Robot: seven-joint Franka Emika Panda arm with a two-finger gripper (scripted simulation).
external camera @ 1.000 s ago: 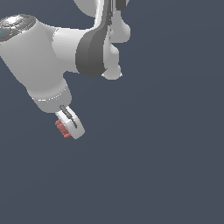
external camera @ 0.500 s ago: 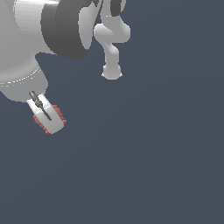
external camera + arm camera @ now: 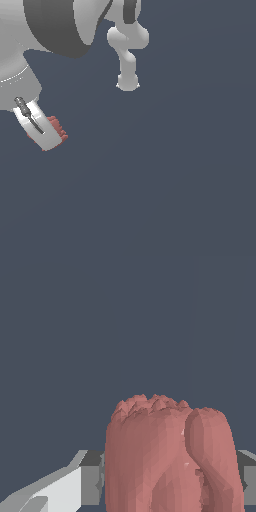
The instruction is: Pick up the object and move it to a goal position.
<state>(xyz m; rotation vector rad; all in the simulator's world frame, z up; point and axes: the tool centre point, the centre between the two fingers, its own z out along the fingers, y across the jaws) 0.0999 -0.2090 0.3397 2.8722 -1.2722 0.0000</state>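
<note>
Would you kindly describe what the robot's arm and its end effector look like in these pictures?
The arm is made of smooth, rounded white segments with a broad dark grey band at one joint. The end effector has flat white fingers with a thin dark rod-like part on one side. No cables or markings are visible.

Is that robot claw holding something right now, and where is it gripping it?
Yes: the gripper holds the small dull-red ridged object, its fingers on opposite sides.
</note>
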